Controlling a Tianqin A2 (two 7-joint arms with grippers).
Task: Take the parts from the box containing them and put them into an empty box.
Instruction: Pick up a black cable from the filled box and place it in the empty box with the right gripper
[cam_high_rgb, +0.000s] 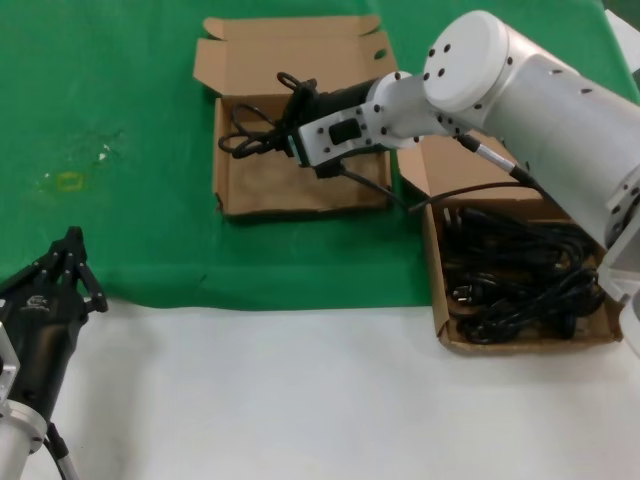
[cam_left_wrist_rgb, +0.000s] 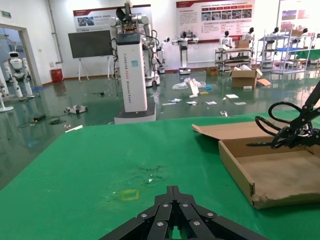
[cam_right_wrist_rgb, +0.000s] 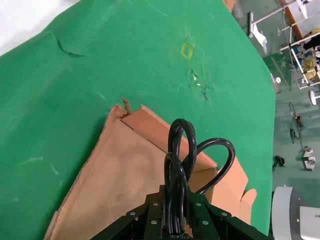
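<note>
My right gripper (cam_high_rgb: 290, 126) hangs over the empty box (cam_high_rgb: 260, 188) at the back centre, shut on a black power cord (cam_high_rgb: 252, 135). The cord's loops (cam_right_wrist_rgb: 200, 150) stick out past the gripper (cam_right_wrist_rgb: 177, 192) above the bare cardboard floor (cam_right_wrist_rgb: 110, 185). The gripper's own cable runs over the box wall and back to my right arm. Several more black cords (cam_high_rgb: 520, 275) lie piled in the box containing the parts on the right. The left gripper (cam_high_rgb: 72, 236) is parked at the near left, shut and holding nothing (cam_left_wrist_rgb: 173, 189).
Both boxes sit on a green mat (cam_high_rgb: 120, 120); a white table surface (cam_high_rgb: 300, 400) fills the near side. The empty box's lid flap (cam_high_rgb: 290, 50) lies open at the back. A small yellow mark (cam_high_rgb: 69, 181) is on the mat at the left.
</note>
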